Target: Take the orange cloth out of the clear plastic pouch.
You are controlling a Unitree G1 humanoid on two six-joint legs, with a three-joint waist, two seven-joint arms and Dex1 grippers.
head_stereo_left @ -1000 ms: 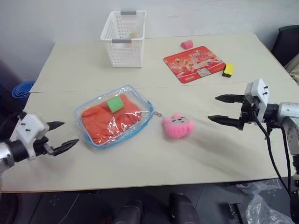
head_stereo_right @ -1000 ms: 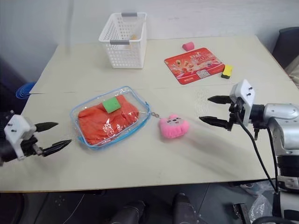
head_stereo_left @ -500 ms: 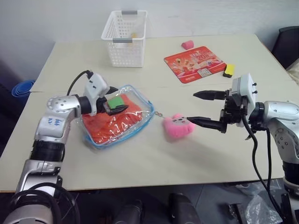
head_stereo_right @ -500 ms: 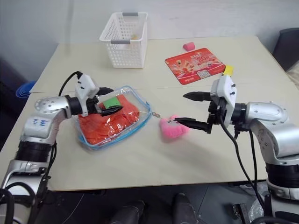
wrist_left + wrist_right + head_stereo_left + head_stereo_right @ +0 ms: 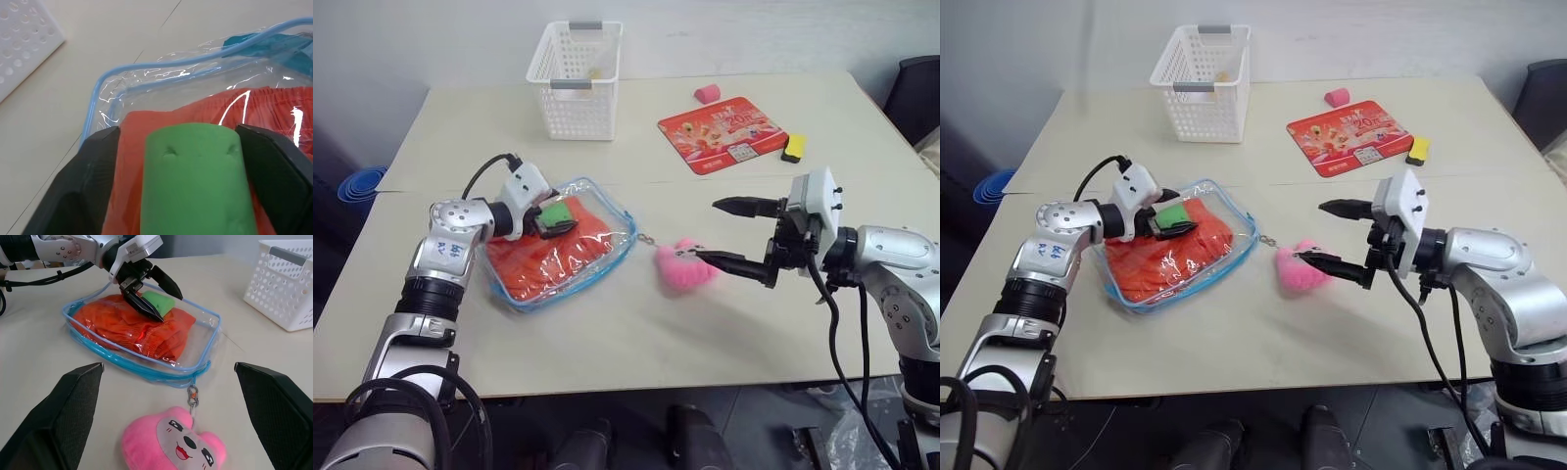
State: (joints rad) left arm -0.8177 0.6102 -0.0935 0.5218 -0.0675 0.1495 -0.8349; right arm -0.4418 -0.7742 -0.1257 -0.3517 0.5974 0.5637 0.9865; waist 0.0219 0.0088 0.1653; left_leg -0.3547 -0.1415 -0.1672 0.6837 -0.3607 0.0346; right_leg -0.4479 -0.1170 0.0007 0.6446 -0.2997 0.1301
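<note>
The clear plastic pouch (image 5: 565, 290) with light blue edging lies flat left of the table's middle. The wrinkled orange cloth (image 5: 548, 262) fills it. A green foam block (image 5: 554, 212) rests on the cloth at the pouch's far end; I cannot tell whether it is under the plastic. My left gripper (image 5: 563, 218) reaches in from the left and stands open, one finger (image 5: 88, 166) on each side of the block. A short chain (image 5: 646, 238) links the pouch to a pink plush charm (image 5: 680, 269). My right gripper (image 5: 707, 231) is open, its lower fingertip at the charm's top.
A white mesh basket (image 5: 573, 69) stands at the back. At the back right lie a red printed card (image 5: 720, 132), a small yellow and black item (image 5: 792, 147) and a small pink piece (image 5: 705, 93). Blue stacked things (image 5: 357, 186) sit beyond the table's left edge.
My left arm swung in from the front-left edge to the pouch, and its fingers narrowed around the green block. My right gripper moved left to the plush charm, still open.
</note>
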